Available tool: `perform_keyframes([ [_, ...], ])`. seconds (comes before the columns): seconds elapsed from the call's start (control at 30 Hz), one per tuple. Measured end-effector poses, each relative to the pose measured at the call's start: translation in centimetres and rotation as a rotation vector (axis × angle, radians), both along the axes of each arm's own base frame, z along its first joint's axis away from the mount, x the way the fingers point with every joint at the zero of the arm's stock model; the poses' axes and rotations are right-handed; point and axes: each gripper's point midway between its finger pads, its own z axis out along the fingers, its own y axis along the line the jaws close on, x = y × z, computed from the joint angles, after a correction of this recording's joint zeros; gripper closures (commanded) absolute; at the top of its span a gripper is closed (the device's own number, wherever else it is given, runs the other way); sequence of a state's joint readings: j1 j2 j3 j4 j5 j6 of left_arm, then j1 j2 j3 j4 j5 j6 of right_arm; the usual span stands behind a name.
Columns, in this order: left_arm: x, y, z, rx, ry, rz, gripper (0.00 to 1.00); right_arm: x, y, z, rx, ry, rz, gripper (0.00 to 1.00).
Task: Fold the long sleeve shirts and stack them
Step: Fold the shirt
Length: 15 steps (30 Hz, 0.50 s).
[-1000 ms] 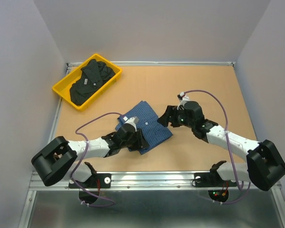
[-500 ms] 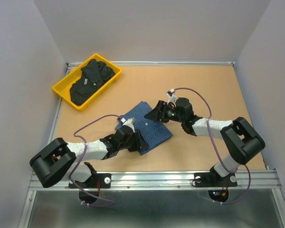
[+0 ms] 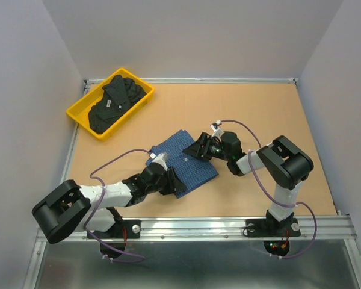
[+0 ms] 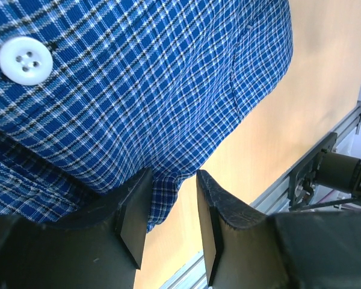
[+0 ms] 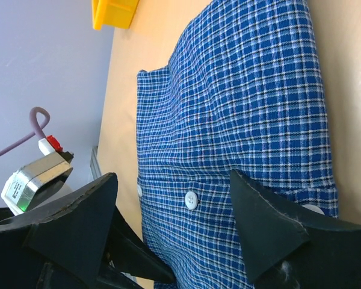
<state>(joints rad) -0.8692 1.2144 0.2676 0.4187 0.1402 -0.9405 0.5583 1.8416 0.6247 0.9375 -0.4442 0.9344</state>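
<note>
1. Top external: shows the blue shirt (image 3: 189,164) folded into a rectangle, flat on the table (image 3: 259,108), near the front middle between both arms.
2. Shows the black shirt (image 3: 117,99) crumpled in the yellow bin (image 3: 84,126) at the far left corner, well apart from the blue one.
3. Left wrist: finds the left gripper (image 4: 173,177) at the blue shirt's near edge, jaws narrow, a flap of checked cloth between the fingers (image 4: 132,223). Cannot tell whether pinched or only straddled.
4. Right wrist: finds the right gripper (image 5: 173,180) spread wide over the shirt's far right edge, holding nothing, with a white button (image 5: 191,200) in the gap.
</note>
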Motion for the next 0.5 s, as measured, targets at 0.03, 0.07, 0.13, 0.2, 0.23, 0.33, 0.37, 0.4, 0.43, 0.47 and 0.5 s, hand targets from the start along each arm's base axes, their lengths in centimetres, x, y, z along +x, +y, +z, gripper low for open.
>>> perform_keyframes([
  [0.03, -0.1, 0.0, 0.0, -0.002, 0.001, -0.003, 0.53, 0.0, 0.0, 0.1, 0.003, -0.001, 0.001, 0.20],
  [0.07, -0.1, 0.0, 0.0, -0.003, 0.002, -0.006, 0.53, 0.1, 0.0, 0.2, 0.007, -0.002, 0.004, 0.20],
  [0.13, -0.2, -0.1, 0.0, -0.003, 0.003, -0.011, 0.53, 0.1, 0.0, 0.4, 0.014, -0.001, 0.012, 0.20],
  [0.2, -0.2, -0.1, 0.0, -0.003, 0.002, -0.017, 0.53, 0.3, 0.4, 1.0, 0.026, -0.004, 0.026, 0.19],
  [0.23, -0.3, -0.1, 0.0, -0.003, 0.003, -0.020, 0.53, 0.7, 0.8, 1.8, 0.039, -0.020, 0.033, 0.19],
  [0.33, -0.5, -0.1, 0.0, -0.002, 0.005, -0.032, 0.53, 2.1, 2.0, 4.7, 0.089, -0.075, 0.053, 0.18],
  [0.37, -0.5, -0.1, 0.0, -0.003, 0.006, -0.034, 0.53, 2.6, 2.5, 5.6, 0.104, -0.092, 0.058, 0.18],
  [0.4, -0.5, -0.2, 0.0, -0.003, 0.006, -0.037, 0.53, 3.1, 2.9, 6.4, 0.117, -0.108, 0.064, 0.18],
  [0.43, -0.6, -0.2, 0.0, -0.002, 0.005, -0.038, 0.53, 3.5, 3.3, 7.1, 0.128, -0.121, 0.070, 0.18],
  [0.47, -0.6, -0.2, 0.0, -0.002, 0.006, -0.040, 0.53, 3.9, 3.8, 7.6, 0.141, -0.132, 0.077, 0.17],
  [0.5, -0.6, -0.1, 0.0, -0.001, 0.006, -0.040, 0.53, 4.1, 4.1, 7.9, 0.148, -0.138, 0.082, 0.17],
])
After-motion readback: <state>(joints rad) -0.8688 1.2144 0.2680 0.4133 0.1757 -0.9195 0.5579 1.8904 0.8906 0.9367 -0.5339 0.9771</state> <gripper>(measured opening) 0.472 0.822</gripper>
